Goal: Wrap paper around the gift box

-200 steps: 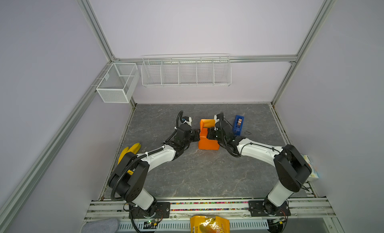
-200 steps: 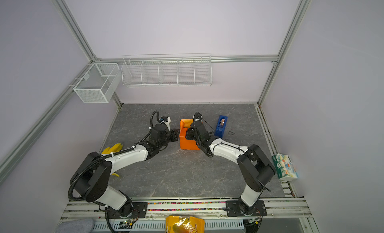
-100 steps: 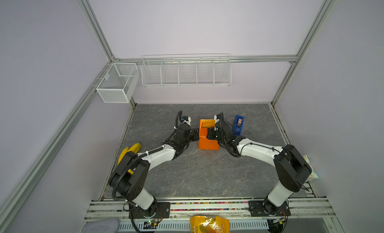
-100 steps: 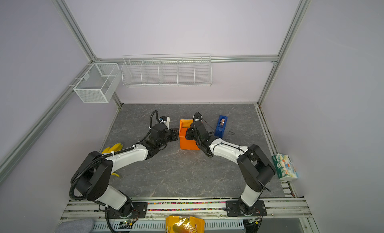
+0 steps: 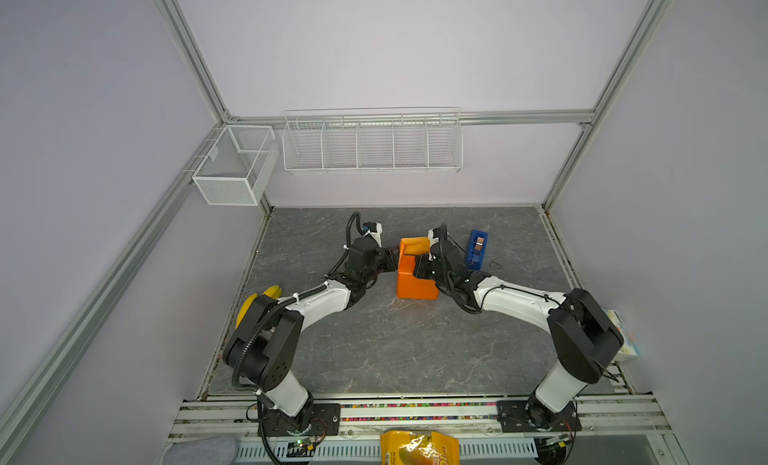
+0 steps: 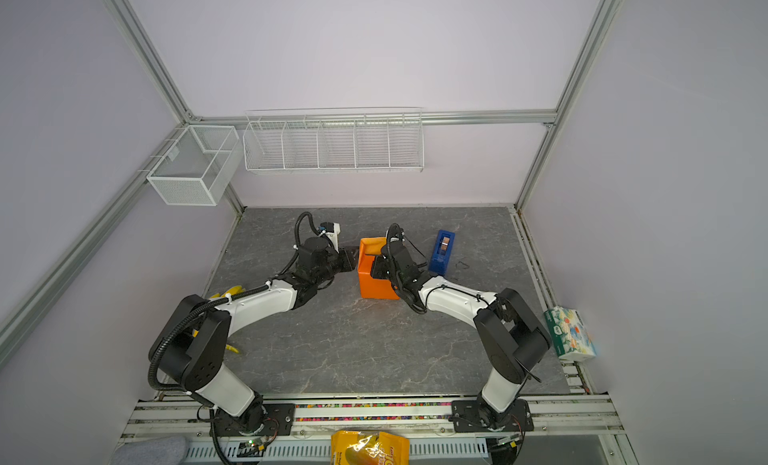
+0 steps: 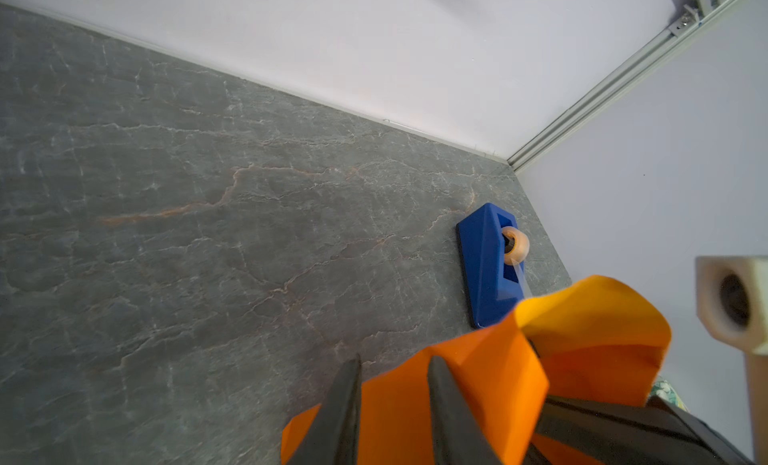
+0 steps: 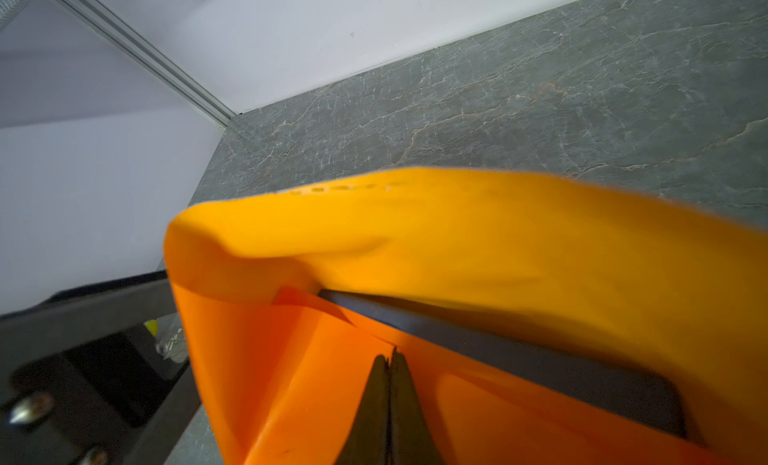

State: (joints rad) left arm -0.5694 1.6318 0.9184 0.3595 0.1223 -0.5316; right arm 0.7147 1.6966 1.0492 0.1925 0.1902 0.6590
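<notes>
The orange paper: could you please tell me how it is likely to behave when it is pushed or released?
The paper looks thin and floppy: its free flap curls and sags over the gift box. Pushed, it will probably crease rather than resist. Released, that loose flap may well spring open.

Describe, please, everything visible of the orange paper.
The paper is a thin, plain matte orange sheet, folded up around the gift box into a blocky bundle on the grey table, near the blue tape dispenser. Its far flap stands loose and curled, leaving a dark box edge bare. The left gripper, slightly open, is at one side; the shut right gripper touches the other.
</notes>
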